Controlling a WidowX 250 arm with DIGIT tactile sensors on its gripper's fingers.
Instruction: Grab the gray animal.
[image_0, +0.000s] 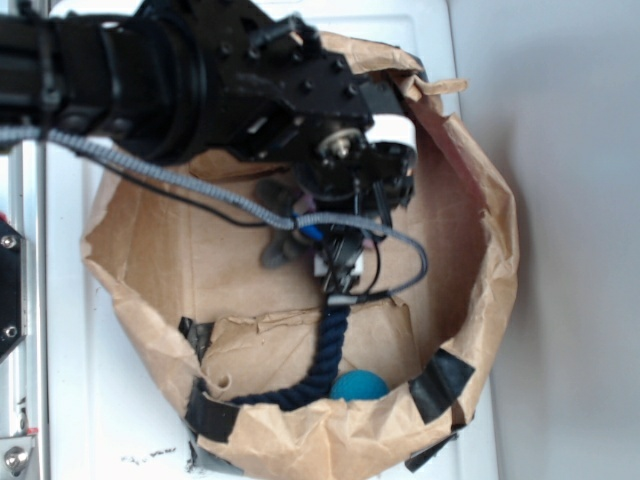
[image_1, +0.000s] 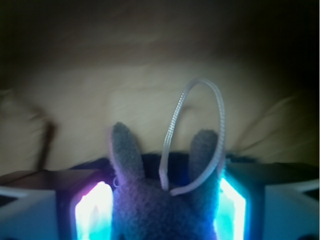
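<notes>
The gray animal fills the gap between my gripper's lit pads in the wrist view. Its two ears point up and its white loop arches above them. The pads press against its sides, so the gripper is shut on it. In the exterior view the gripper reaches down inside the paper bag. Only grey bits of the animal show to the left of the fingers; the arm hides the rest.
A crumpled brown paper bag, rolled down into a bowl, surrounds the scene. A dark navy rope runs from below the gripper to the bag's front rim. A teal ball lies beside it. Black tape patches the rim.
</notes>
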